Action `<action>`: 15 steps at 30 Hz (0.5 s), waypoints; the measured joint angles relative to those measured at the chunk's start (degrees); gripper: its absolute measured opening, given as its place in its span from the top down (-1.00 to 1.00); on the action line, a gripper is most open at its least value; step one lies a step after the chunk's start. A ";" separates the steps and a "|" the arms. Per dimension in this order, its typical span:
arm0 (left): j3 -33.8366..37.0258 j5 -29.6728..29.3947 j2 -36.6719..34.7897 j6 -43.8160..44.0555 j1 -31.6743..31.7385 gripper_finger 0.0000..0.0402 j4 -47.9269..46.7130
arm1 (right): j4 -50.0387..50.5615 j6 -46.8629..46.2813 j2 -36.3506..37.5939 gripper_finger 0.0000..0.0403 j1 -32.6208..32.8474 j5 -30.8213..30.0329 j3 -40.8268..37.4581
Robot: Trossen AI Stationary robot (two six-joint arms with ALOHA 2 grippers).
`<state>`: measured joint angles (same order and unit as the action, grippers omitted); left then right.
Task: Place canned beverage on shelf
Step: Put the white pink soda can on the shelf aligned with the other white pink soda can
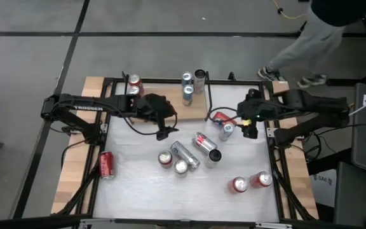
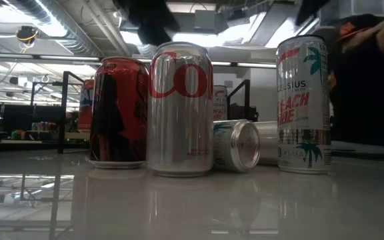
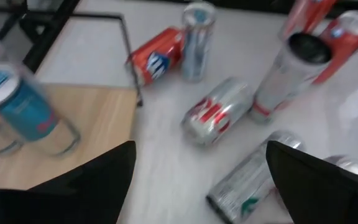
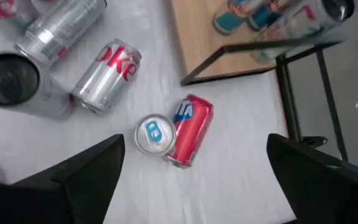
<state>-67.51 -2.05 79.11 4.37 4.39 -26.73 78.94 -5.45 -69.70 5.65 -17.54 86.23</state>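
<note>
Right claw (image 1: 249, 129) wide open, holding nothing, hovering over the white surface (image 1: 138, 191) just beside the lying red can (image 1: 221, 117) and the upright blue-topped can (image 1: 227, 131). The right wrist view shows both centred between the spread fingers (image 4: 89, 171), so this looks like a line-up for a pick, probably one of that pair. The red can lies on its side touching the upright one; a grab there could knock the neighbour.

Left claw (image 1: 162, 124) also wide open and empty, hanging near the front edge of the shelf (image 1: 170, 108), over the surface. Its wrist view looks past its fingers (image 3: 98, 180) at the shelf corner and loose cans. Likely waiting, or choosing from the middle cluster.

The shelf, a wooden board with black rails, sits at the far side of the surface between the arms. On it: two blue-white cans (image 1: 187, 89) and a dark-topped silver can (image 1: 199, 79), upright and close together. Two red cans stand by the far left corner; can't tell if they are on the shelf.

Still loose: the middle cluster (image 1: 183, 156), some upright, some tipped; two red cans (image 1: 250, 182) near the right; one red can lying at the left edge (image 1: 106, 165). Task looks early to midway.

A person's legs (image 1: 304, 51) show beyond the surface.
</note>
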 joint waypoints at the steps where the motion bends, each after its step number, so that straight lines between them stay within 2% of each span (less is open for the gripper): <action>1: 0.00 0.01 0.00 0.05 -0.47 -0.75 0.83 | -0.49 -0.06 1.02 -0.90 -0.02 0.01 -1.57; 5: 0.00 -0.24 0.46 0.16 -2.01 -0.75 4.31 | -2.49 2.54 4.24 -0.90 -0.02 0.02 -7.16; 11: -0.07 -2.39 3.55 1.15 -3.89 -0.75 11.58 | -2.69 15.43 4.92 -0.90 -0.04 0.20 -12.56; 15: -0.07 -4.98 7.08 2.32 -4.62 -0.75 16.38 | -2.93 20.19 4.35 -0.90 -0.04 0.64 -15.35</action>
<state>-67.57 -7.04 86.19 6.69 -0.23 -10.34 76.01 14.74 -65.34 5.61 -16.90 70.88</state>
